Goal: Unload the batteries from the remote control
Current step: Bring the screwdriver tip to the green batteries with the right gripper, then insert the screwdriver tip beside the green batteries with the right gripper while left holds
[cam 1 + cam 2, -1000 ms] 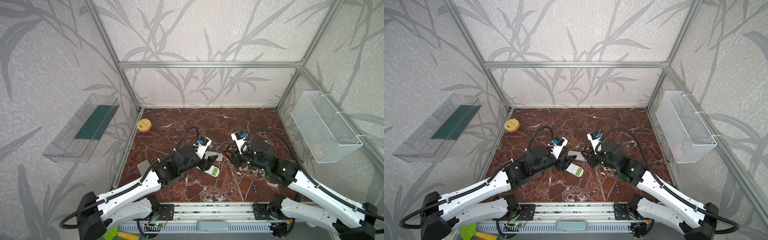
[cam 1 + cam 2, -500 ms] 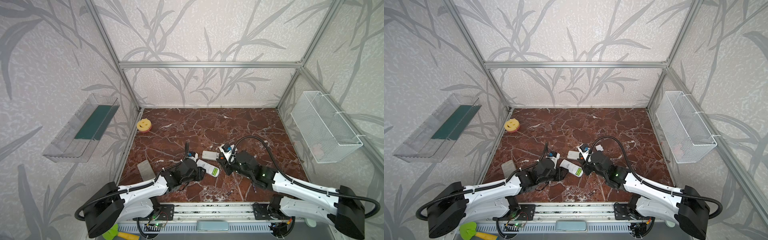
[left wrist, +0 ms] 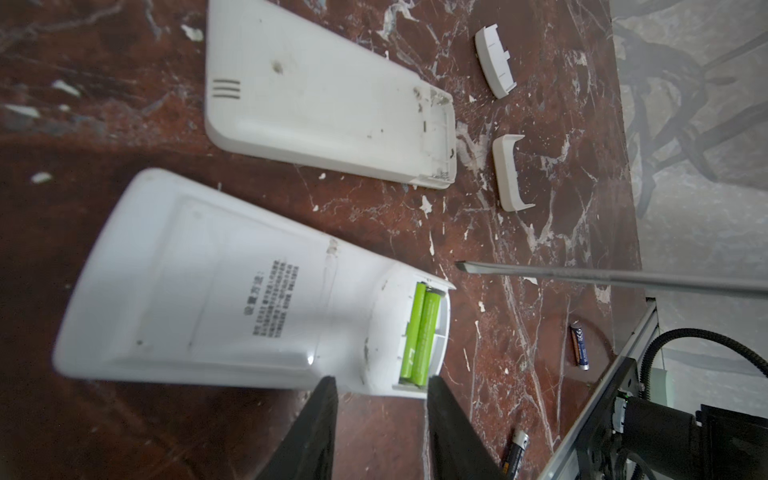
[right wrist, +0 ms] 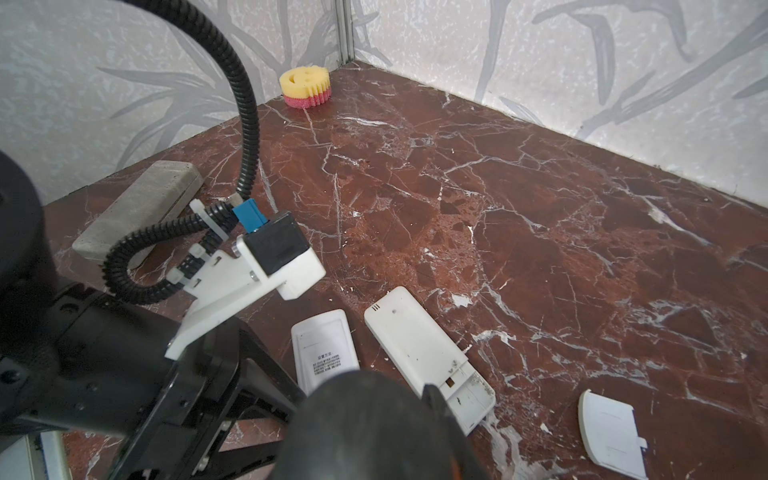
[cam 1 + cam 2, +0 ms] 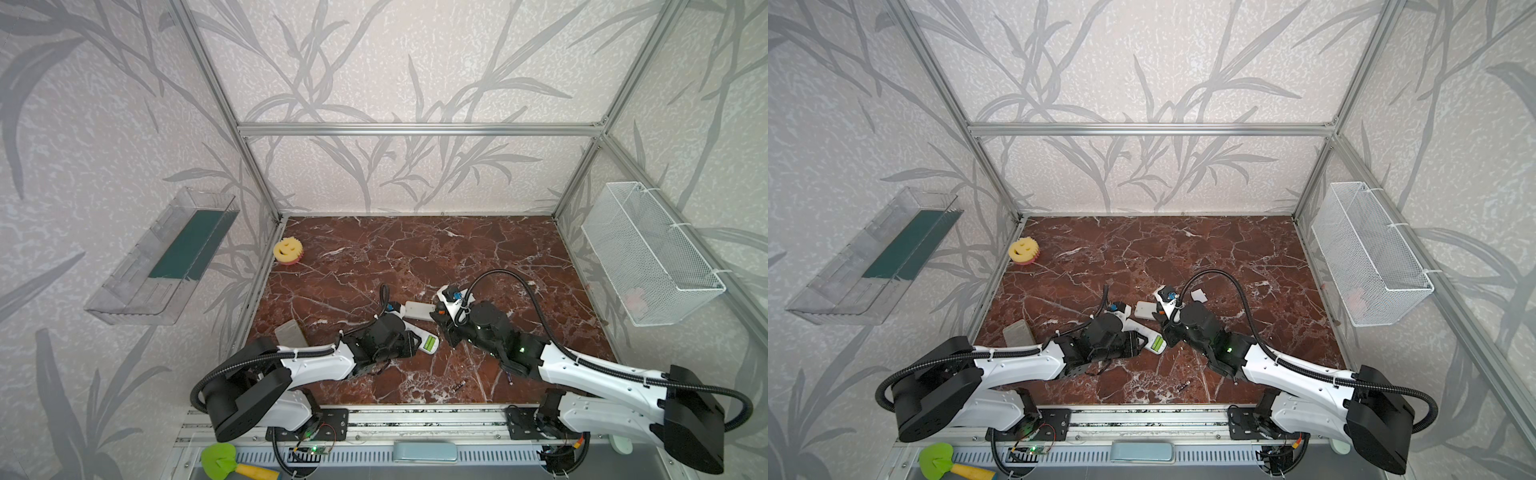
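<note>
Marble tabletop (image 5: pixel 415 249): the left gripper (image 3: pixel 381 380) stands jaws parted beside the green batteries (image 3: pixel 419 336). The right gripper (image 5: pixel 440 322) clenches the screwdriver (image 3: pixel 602 280); a slipped tip could fling them or gouge the remote (image 3: pixel 208 291).

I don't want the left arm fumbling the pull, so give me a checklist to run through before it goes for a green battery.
1. Remote control battery compartment open: ok.
2. Two green batteries exposed in the compartment: ok.
3. Left gripper fingers open, at the compartment end: ok.
4. Screwdriver blade clear of the compartment: ok.
5. Fingers touching the remote control: cannot tell.
6. Two dark batteries lying out of the way on the table: ok.
</note>
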{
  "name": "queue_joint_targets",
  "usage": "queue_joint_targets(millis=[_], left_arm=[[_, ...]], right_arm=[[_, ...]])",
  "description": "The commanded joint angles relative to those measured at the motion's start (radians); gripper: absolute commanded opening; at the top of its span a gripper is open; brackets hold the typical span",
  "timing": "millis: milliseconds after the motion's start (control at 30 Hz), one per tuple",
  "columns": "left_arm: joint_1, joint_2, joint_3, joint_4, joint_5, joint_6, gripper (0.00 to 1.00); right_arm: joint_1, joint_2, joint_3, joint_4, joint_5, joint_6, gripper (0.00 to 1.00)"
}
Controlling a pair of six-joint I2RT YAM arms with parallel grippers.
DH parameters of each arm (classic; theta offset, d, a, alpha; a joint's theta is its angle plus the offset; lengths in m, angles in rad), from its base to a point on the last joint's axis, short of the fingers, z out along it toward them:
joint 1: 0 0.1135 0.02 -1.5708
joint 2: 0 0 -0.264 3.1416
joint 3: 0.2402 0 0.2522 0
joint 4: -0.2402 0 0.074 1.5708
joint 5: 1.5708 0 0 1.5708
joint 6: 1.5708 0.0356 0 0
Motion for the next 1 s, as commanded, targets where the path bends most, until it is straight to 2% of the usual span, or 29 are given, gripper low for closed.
queue_joint_targets(millis=[0,167,300,433,600,733,967], left_arm=[[-0.002,0.036,0.018,0.022,-0.001,-0.026,0.4],[0.0,0.058,0.059,-0.018,0.016,-0.019,0.48],[0.0,-0.03,0.079,-0.143,-0.027,-0.001,0.55],[0.0,-0.097,0.06,-0.188,-0.054,-0.019,0.56],[0.0,-0.043,-0.002,-0.086,-0.013,-0.083,0.56],[0.0,0.031,0.015,-0.03,0.031,-0.079,0.56],[0.005,0.101,0.041,0.027,-0.037,-0.048,0.55]], right_arm=[[-0.004,-0.004,0.001,0.033,0.035,0.038,0.0],[-0.012,-0.005,0.002,0.025,0.052,0.09,0.0],[-0.017,0.004,0.013,0.017,0.053,0.099,0.0],[-0.022,0.026,0.026,0.018,0.052,0.099,0.0],[-0.022,0.038,0.035,0.009,0.068,0.134,0.0],[-0.022,0.018,0.034,-0.016,0.079,0.146,0.0],[-0.022,-0.01,0.014,-0.039,0.107,0.182,0.0]])
